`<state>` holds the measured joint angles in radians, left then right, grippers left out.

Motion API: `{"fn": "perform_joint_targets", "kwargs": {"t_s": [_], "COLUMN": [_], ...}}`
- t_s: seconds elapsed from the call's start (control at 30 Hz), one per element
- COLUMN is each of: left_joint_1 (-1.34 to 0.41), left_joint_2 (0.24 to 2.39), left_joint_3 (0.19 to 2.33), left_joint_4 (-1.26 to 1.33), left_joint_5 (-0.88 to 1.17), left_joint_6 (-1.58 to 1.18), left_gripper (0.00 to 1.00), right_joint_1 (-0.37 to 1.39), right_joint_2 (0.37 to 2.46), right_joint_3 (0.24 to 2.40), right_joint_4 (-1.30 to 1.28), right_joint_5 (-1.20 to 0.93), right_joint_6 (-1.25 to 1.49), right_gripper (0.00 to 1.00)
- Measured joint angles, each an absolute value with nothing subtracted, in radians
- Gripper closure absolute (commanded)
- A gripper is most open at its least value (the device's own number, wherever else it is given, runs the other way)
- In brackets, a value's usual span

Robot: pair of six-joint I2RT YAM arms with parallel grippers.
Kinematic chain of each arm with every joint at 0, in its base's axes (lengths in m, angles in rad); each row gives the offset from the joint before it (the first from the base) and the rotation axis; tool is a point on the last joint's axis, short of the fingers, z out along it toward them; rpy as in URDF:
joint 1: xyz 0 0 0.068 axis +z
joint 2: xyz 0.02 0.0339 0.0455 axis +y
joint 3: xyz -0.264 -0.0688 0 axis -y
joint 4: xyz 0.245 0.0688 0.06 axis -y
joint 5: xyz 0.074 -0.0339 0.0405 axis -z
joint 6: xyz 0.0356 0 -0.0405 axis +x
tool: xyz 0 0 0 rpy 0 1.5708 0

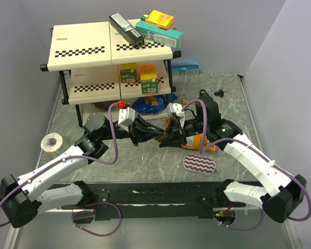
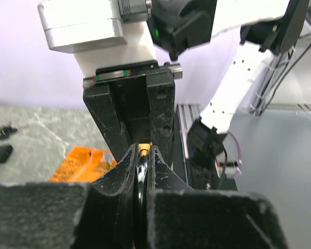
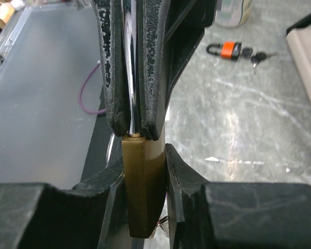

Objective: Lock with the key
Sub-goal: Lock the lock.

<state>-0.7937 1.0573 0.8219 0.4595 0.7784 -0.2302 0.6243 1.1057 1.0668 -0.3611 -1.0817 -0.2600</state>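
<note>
Mid-task: your right gripper (image 3: 145,161) clamps the brass padlock (image 3: 142,207) between the arms; your left gripper (image 2: 142,155), nearly shut, pinches its shackle; insertion looks begun; the turn appears left.

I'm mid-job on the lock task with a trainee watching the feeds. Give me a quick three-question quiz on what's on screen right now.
1. True or false: the right gripper is shut on the brass padlock.
2. Which one pinches the shackle? A) left gripper B) right gripper C) neither
3. Fill in: the orange padlock lies apart from both arms, on the ____.

Key
1. True.
2. A.
3. table
</note>
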Motion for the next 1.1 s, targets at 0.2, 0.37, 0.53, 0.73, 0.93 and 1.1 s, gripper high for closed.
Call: {"fn": "perform_joint_targets", "kwargs": {"t_s": [0.2, 0.37, 0.53, 0.73, 0.93, 1.1], "left_joint_1": [-0.794, -0.804, -0.792, -0.742, -0.713, -0.713], "left_joint_2": [1.057, 1.038, 1.058, 1.068, 1.066, 1.044], "left_joint_3": [0.839, 0.875, 0.958, 1.021, 1.128, 1.145], "left_joint_4": [0.464, 0.374, 0.206, -0.091, -0.31, -0.375], "left_joint_5": [0.755, 0.748, 0.793, 0.805, 0.787, 0.789], "left_joint_6": [-0.226, -0.181, -0.121, -0.009, 0.073, 0.121], "left_gripper": [0.99, 0.99, 0.86, 0.43, 0.21, 0.2], "right_joint_1": [0.609, 0.606, 0.599, 0.533, 0.457, 0.446], "right_joint_2": [1.101, 1.062, 1.001, 0.931, 0.899, 0.92], "right_joint_3": [1.066, 1.04, 0.976, 0.928, 0.929, 0.944], "right_joint_4": [-0.321, -0.318, -0.312, -0.378, -0.497, -0.62], "right_joint_5": [-1.104, -1.102, -1.071, -1.068, -1.103, -1.103], "right_joint_6": [-0.248, -0.274, -0.308, -0.339, -0.413, -0.484], "right_gripper": [1.0, 1.0, 1.0, 1.0, 1.0, 1.0]}}
